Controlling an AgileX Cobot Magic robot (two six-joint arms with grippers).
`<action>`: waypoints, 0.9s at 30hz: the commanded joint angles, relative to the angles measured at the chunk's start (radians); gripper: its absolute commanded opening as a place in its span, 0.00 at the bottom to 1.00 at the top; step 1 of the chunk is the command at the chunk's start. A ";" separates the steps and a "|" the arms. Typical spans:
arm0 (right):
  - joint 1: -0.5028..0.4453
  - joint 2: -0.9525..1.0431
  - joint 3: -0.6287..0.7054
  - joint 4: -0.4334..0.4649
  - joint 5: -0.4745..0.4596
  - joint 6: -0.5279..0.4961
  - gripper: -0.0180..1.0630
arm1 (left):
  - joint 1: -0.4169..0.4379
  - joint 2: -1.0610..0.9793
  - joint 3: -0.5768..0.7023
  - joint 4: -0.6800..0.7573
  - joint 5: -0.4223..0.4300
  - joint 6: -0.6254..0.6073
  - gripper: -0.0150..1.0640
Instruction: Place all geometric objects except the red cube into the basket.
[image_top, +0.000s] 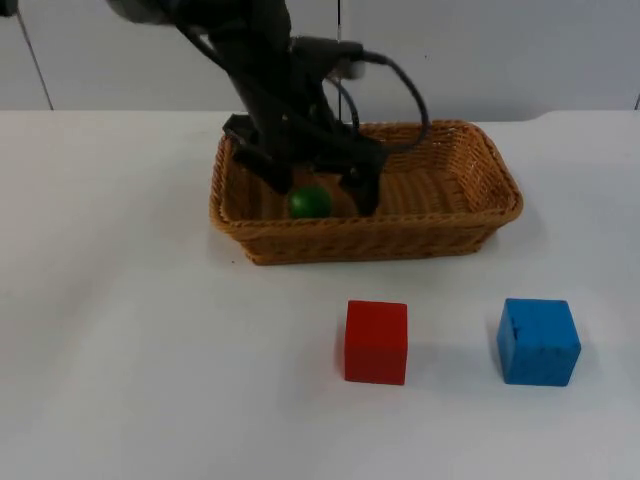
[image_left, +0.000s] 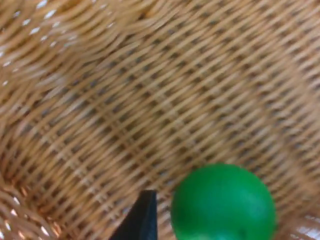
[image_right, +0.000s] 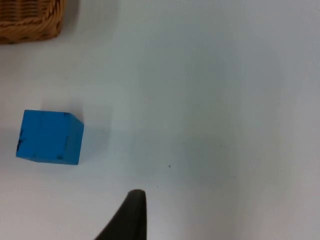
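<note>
The left claw (image_top: 322, 183) hangs inside the wicker basket (image_top: 480, 225) at its left end, fingers spread wide and gripping nothing; the green ball (image_top: 310, 202) rests on the basket floor between them, a touch nearer the left finger and close against the front wall. In the left wrist view the green ball (image_left: 223, 204) lies free on the weave just beside one black fingertip (image_left: 142, 217), so I judge it delivered. What matters next is the blue cube (image_top: 539, 341): it sits on the white desk (image_top: 120, 350) at about five o'clock from the basket, well apart from the left claw, with the red cube (image_top: 376, 342) at its nine o'clock, near but not touching. The right wrist view looks down on the blue cube (image_right: 49, 137), so the right arm, waiting, is likely the nearer one; its claw stands open. The blue cube is matte, square-edged, with dark scuffs, no long axis; its flat faces should take a grip well. The basket is stiff woven cane, the ball smooth and apt to roll
</note>
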 joint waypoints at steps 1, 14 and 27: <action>-0.008 0.001 -0.005 -0.004 0.003 0.002 0.99 | -0.006 -0.085 -0.017 -0.039 0.055 0.026 0.99; -0.008 0.001 -0.005 -0.009 0.005 0.002 0.99 | 0.000 -0.336 0.103 0.054 0.162 0.004 0.99; -0.008 0.001 -0.005 -0.009 0.011 0.002 0.99 | 0.175 -0.649 0.690 0.029 -0.092 -0.042 0.99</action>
